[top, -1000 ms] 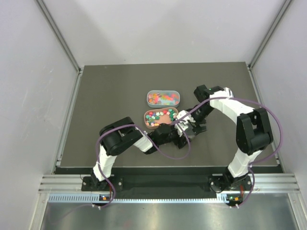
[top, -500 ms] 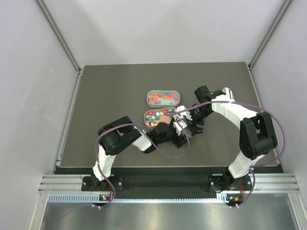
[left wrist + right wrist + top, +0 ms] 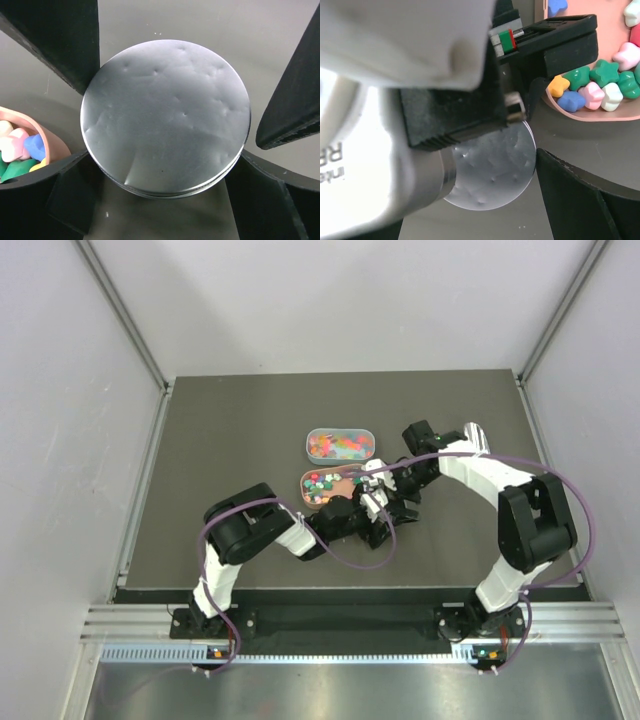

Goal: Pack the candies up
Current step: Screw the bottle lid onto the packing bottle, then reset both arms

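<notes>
At mid-frame, beside the pink oval tray [image 3: 56,145] of multicoloured candies [image 3: 22,145], the left gripper [image 3: 175,100] stood open around the round silver lid [image 3: 165,120], presumably to seat it, while the right gripper was fully open.

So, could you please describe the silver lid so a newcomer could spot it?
On the dark table, find the pink tray of candies near the centre. Beside its right end, inside the left claw, sits a round, dented silver lid, unlike the colourful candies.

Partial txt only — "inte", "R" — on white housing [image 3: 360,150], rest cut off.
</notes>
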`<action>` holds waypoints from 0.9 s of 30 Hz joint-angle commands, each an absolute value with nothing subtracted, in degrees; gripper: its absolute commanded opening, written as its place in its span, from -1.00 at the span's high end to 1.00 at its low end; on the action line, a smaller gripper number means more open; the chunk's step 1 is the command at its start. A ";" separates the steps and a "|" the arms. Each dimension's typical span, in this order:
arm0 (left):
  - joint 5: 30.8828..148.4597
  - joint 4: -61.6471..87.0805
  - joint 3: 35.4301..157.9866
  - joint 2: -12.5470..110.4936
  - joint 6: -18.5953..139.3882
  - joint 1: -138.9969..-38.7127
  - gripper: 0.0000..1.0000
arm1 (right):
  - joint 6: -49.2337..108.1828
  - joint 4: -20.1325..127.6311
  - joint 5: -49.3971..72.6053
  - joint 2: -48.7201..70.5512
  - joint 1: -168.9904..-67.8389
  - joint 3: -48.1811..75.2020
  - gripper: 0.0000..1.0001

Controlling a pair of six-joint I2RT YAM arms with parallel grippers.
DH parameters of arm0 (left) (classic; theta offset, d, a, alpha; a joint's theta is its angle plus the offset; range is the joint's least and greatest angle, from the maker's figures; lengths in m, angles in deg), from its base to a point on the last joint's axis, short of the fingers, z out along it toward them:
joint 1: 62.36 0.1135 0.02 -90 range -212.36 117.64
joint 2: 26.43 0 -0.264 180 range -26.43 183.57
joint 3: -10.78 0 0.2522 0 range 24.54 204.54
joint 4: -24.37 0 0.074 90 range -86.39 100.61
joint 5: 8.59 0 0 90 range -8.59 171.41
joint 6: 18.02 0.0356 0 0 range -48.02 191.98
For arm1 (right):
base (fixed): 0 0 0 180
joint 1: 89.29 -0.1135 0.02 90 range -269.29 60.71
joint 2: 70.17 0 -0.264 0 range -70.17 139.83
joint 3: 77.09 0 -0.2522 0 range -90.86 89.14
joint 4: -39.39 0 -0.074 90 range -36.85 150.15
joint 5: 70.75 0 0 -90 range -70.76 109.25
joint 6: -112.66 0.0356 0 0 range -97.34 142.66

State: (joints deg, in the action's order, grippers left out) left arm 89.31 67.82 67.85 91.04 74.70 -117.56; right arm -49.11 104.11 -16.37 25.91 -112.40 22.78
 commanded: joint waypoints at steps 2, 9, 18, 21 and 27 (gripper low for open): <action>84.93 44.98 65.06 95.12 79.18 -118.61 -0.97 | -45.98 105.54 -9.06 29.33 -114.69 26.13 -0.99; 84.40 42.88 65.58 94.59 79.27 -118.61 -0.97 | -48.00 109.22 -9.23 28.45 -114.51 24.02 -0.99; 87.12 35.06 65.93 87.84 81.82 -118.52 -0.97 | -50.99 115.90 -11.16 27.66 -113.72 17.34 -1.00; 89.92 28.47 67.51 84.94 82.17 -118.52 -0.97 | -51.00 116.79 -10.73 27.22 -113.55 16.29 -0.99; 92.92 16.52 69.89 79.67 83.57 -118.52 -0.97 | -49.07 115.12 -8.62 28.44 -112.06 15.23 -0.99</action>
